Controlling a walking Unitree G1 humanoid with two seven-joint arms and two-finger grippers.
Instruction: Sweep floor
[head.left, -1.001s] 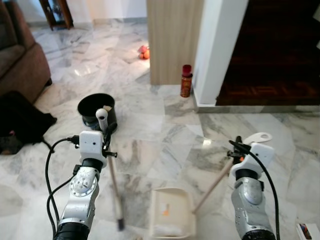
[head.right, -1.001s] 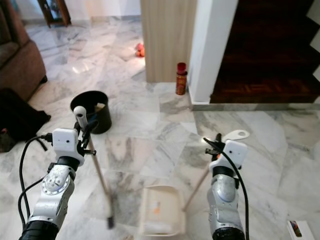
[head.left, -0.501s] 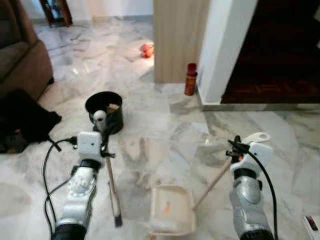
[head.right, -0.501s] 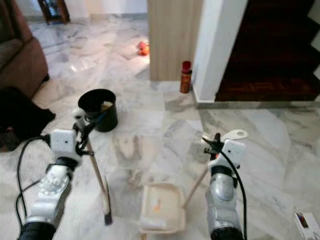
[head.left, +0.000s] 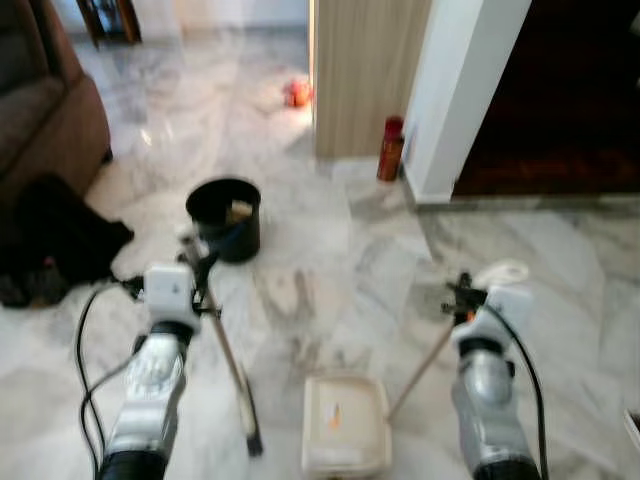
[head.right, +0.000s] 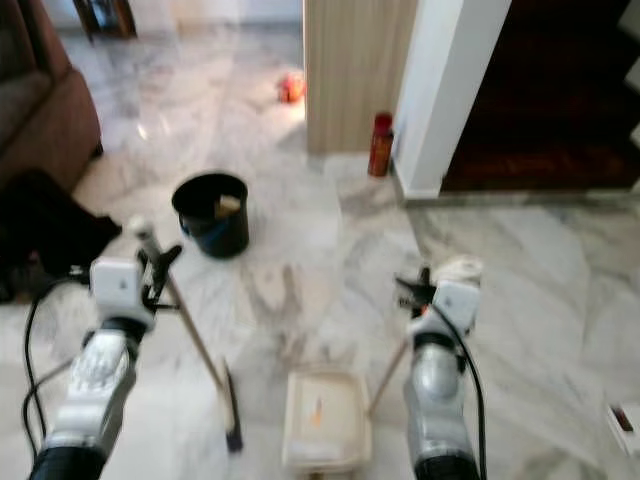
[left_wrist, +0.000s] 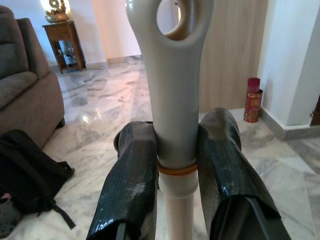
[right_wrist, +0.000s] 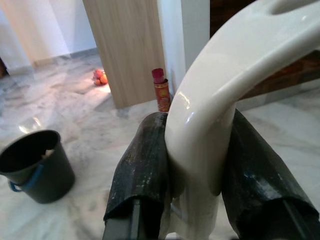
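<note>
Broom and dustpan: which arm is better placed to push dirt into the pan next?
Left. The left pincer is shut on the broom, whose head rests beside the dustpan; the right pincer just holds the pan's handle.

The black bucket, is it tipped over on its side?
No, the black bucket stands upright on the marble floor, its open mouth facing up.

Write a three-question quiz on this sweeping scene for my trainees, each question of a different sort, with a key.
1. True or false: the left gripper is shut on the broom handle.
2. What does the right gripper hold? A) bucket B) dustpan handle C) red can
3. Fill in: the black bucket stands ahead of the robot's ____ arm.

Key:
1. True.
2. B, the dustpan handle; the dustpan rests on the marble floor.
3. Left.
</note>
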